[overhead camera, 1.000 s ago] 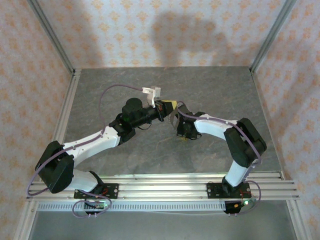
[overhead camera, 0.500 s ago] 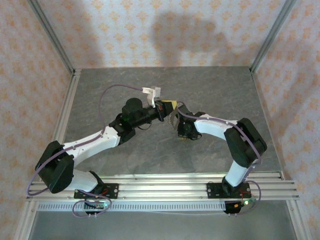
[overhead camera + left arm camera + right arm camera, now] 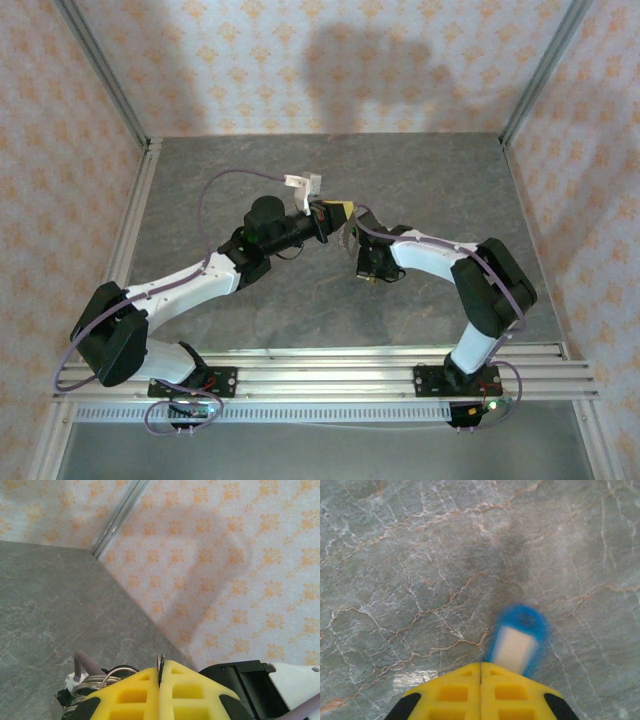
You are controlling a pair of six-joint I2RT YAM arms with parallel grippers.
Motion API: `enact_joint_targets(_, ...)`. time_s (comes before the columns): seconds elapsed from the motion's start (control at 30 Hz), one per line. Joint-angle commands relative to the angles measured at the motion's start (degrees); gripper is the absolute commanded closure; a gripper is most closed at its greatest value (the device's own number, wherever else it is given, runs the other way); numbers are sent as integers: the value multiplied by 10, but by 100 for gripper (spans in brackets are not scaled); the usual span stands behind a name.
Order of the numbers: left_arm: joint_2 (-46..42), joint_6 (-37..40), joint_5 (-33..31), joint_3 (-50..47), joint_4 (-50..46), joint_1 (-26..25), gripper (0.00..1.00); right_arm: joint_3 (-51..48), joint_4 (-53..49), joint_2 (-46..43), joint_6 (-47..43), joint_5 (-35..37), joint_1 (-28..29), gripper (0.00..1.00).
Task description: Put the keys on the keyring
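**Ring clamped, key not surely in hand: threading not yet begun**

Our left gripper has its yellow fingers pressed together on the keyring. The ring's thin metal edge stands up in the seam between the tips, and pale wire loops bulge out just beside them. We take that ring as our fixed mark.

Our right gripper is well below the keyring, on the side nearer the arm bases, and points down at the table. Its fingers are also closed against each other, with no gap at the seam. The key shows as a blurred blue head with a pale middle, poking out past the tip of one finger and off to one side of the seam. We cannot tell whether a corner of it is pinched under that finger or whether it lies free on the stone. It sits below the keyring and apart from it.

We judge that we are at the step of securing the key, with the ring already presented. The next move calls for a sure pinch on the blue head that leaves the hole clear. The key must then be lifted to the keyring and its hole lined up with the ring's wire, all within very fine margins. A slipped key would mean picking it up again.
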Motion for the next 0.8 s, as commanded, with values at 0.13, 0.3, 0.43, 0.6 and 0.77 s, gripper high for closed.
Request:
enact_joint_targets(0.13,-7,5,-7,20,23,-7,100,-8,-7,-37,-3,12,2,100)
enact_joint_targets(0.3,-10,7,-8,20,21,-7,100,-23,58,-68,4,-54,-7,100)
enact_joint_targets(0.43,-13,9,-8,18,18,-7,100,-23,61,-75,16,-65,-16,100)
enact_joint_targets(0.6,-18,13,-9,18,10,-7,100,-47,59,-102,31,-68,-46,100)
enact_joint_targets(0.77,-20,21,-7,25,-6,-7,100,-71,51,-148,24,-69,-78,99)
